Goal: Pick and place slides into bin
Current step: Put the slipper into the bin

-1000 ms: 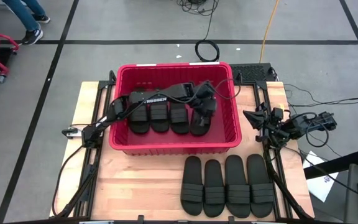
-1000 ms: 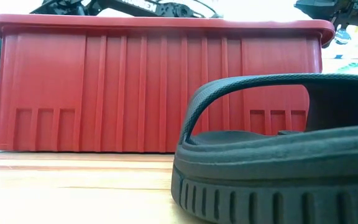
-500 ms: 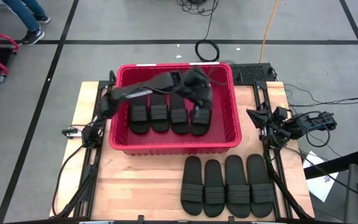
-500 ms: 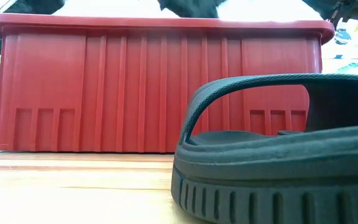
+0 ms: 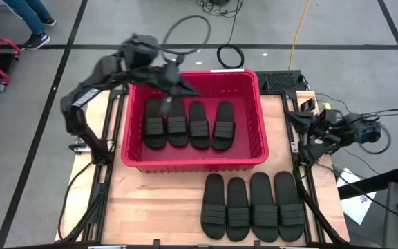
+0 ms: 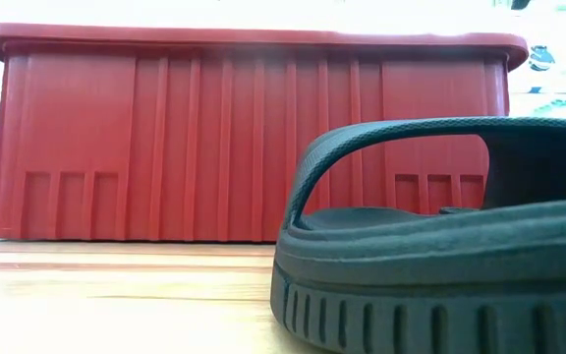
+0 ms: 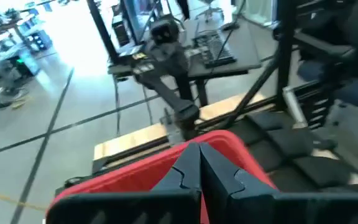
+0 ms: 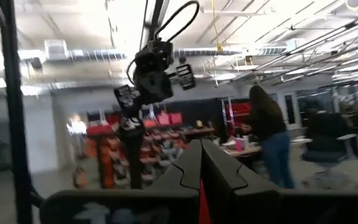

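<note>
The red bin [image 5: 135, 158] stands at the table's far middle. Several black slides lie side by side flat on its floor [image 5: 188, 124]. Several more slides [image 5: 251, 206] lie in a row on the table near the front edge; one fills the low view [image 6: 440, 246] in front of the bin [image 6: 254, 138]. My left gripper [image 5: 185, 86] is shut and empty, raised above the bin's far left part; it also shows in the left wrist view [image 7: 199, 158]. My right gripper [image 5: 296, 117] is shut and empty, beside the bin's right wall; it also shows in the right wrist view [image 8: 201, 165].
The bare wooden table top [image 5: 150, 200] lies left of the near row of slides. Cables [image 5: 230, 55] lie on the floor behind the table. A person [image 8: 269, 137] stands in the room beyond, and another's legs [image 5: 36, 17] show at the far left.
My left gripper has risen out of the bin from the rightmost slide and swung toward the table's far left. That slide, tilted under the gripper a second ago, now lies flat beside the others. My right arm has shifted slightly toward the right edge.
</note>
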Robot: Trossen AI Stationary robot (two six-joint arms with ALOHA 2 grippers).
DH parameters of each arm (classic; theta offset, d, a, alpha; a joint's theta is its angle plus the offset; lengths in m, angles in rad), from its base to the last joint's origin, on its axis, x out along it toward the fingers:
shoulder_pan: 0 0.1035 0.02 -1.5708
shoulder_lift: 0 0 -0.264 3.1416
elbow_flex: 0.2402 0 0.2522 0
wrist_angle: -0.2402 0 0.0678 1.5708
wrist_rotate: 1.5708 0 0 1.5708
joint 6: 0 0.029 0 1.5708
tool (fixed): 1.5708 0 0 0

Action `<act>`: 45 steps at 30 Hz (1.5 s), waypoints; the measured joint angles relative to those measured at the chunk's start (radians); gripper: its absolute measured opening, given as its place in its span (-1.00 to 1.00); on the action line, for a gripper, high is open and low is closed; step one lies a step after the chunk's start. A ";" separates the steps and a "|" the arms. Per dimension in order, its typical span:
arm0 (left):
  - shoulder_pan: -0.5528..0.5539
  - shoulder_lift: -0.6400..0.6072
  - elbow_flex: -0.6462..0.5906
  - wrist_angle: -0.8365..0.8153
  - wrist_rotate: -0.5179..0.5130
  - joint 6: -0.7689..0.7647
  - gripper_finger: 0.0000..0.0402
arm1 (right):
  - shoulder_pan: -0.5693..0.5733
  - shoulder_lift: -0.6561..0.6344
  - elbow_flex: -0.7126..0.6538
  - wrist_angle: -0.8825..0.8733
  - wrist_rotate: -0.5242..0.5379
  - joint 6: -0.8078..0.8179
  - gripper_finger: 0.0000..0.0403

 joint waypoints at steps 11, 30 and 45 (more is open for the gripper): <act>0.041 -0.404 -0.661 0.333 0.044 -0.198 -1.00 | 0.000 0.349 0.494 -0.241 0.048 -0.135 -1.00; 0.033 -0.771 -1.336 1.101 -0.349 -0.669 -1.00 | -0.416 0.887 1.214 -1.104 -0.271 0.248 -1.00; 0.052 -0.789 -1.312 1.005 -0.402 -0.705 -1.00 | -0.982 1.294 1.300 -1.310 -0.983 0.022 -1.00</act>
